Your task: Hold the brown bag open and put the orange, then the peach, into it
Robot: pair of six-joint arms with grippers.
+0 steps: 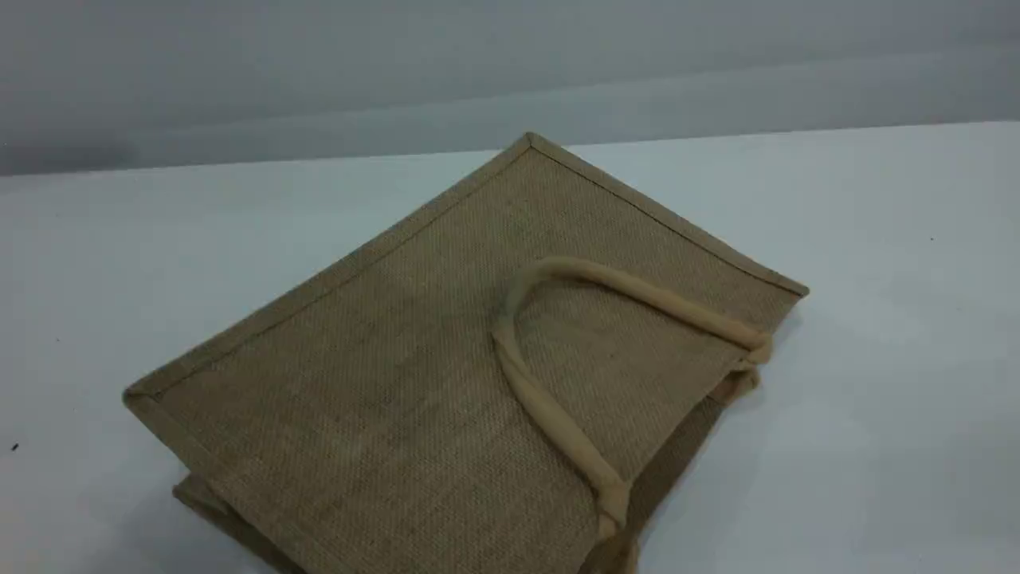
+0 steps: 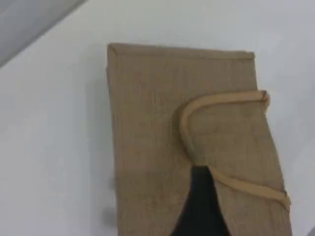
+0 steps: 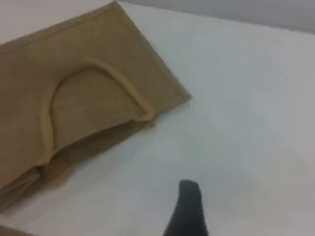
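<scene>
The brown bag [image 1: 398, 383] lies flat on its side on the white table, its mouth at the scene view's lower right and nearly closed. One beige handle [image 1: 542, 406] is folded back onto the top panel. In the left wrist view a dark fingertip [image 2: 199, 201] of my left gripper hovers over the bag [image 2: 147, 123] near that handle [image 2: 184, 128], holding nothing. My right gripper's fingertip [image 3: 187, 206] hangs over bare table to the right of the bag [image 3: 88, 64], also empty. Neither arm shows in the scene view. The orange and the peach are out of view.
The white table [image 1: 876, 319] runs on all sides of the bag. A grey wall stands behind its far edge. The bag's lower panel and second handle [image 1: 745, 384] peek out under the top panel.
</scene>
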